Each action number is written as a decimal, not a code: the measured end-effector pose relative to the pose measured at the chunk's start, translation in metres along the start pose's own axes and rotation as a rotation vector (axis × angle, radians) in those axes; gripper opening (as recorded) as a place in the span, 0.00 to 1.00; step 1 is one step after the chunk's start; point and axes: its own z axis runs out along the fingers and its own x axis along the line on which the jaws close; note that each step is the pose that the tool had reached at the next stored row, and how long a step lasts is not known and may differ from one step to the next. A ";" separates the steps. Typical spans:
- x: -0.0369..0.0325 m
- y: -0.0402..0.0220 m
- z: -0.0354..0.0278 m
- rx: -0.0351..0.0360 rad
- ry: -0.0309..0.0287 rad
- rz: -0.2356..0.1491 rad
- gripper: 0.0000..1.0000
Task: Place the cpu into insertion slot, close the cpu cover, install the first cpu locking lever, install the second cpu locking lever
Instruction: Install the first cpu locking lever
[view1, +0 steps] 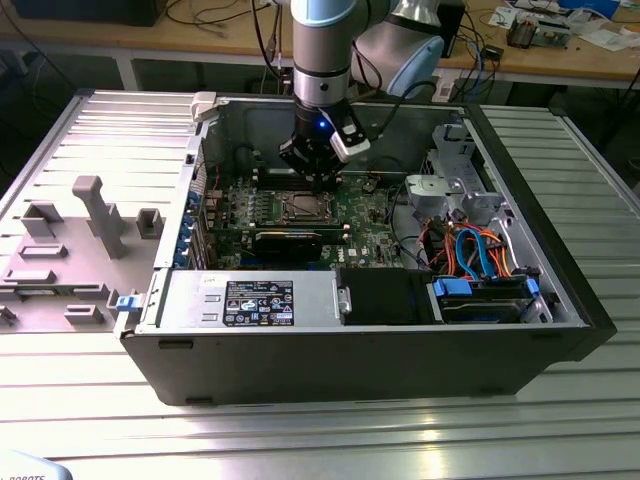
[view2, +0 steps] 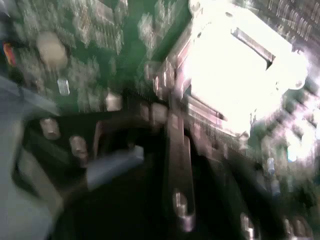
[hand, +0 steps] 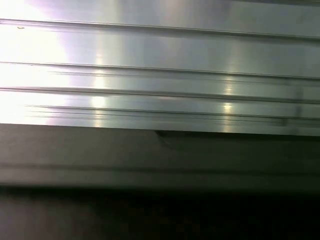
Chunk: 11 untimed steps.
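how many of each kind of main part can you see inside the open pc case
green motherboard: 1
insertion slot: 1
long black card: 1
power supply box: 1
metal drive cage: 1
total: 5

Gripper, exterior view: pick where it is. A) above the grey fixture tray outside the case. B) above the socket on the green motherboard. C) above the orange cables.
B: the gripper hangs inside the computer case, close over the insertion slot on the green motherboard.
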 end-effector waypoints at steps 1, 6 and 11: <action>0.0001 -0.0001 0.0002 0.0005 0.0003 0.000 0.11; 0.0000 0.0000 0.0004 0.0004 0.0004 0.000 0.11; -0.0003 0.0003 -0.0059 0.0021 0.0002 0.000 0.11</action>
